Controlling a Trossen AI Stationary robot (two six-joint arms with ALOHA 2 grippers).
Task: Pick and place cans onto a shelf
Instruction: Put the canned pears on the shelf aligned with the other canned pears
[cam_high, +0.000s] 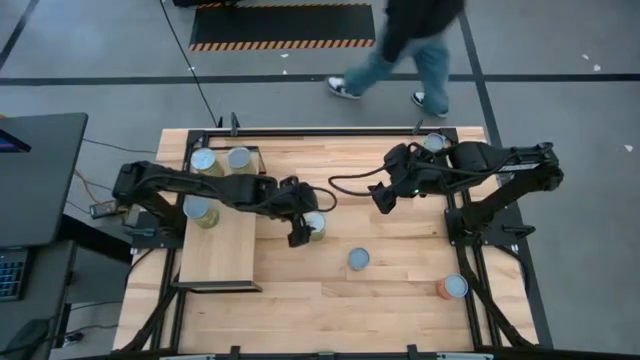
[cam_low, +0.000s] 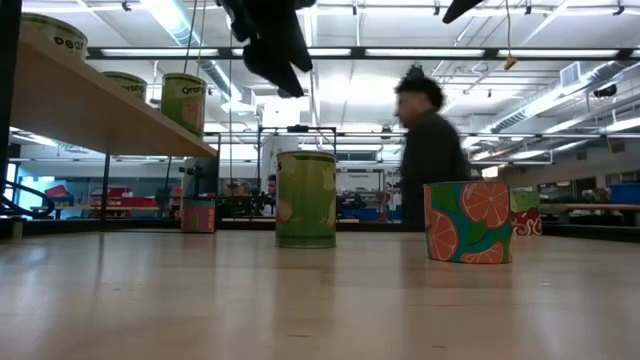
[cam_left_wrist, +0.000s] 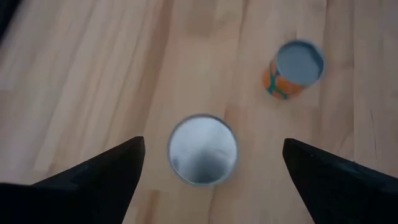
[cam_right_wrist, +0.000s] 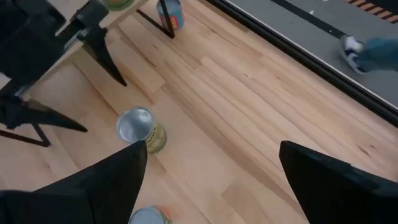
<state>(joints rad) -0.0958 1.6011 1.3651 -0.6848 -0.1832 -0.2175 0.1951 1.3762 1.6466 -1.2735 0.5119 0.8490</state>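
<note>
Step in hand: approach. Left gripper (cam_high: 307, 225), jaws spread and empty, hangs over a green can (cam_left_wrist: 203, 149) mid-table, just off the shelf (cam_high: 220, 255) edge. Next: descend, probably straight down, close. Right gripper (cam_high: 388, 198) waits open.

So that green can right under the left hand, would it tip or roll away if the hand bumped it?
The green can stands upright on its flat end, so it would probably slide or tip before it rolled. Once on its round side it could roll across the smooth table. It looks like stiff metal, so the open left hand above it shouldn't crush it.
</note>
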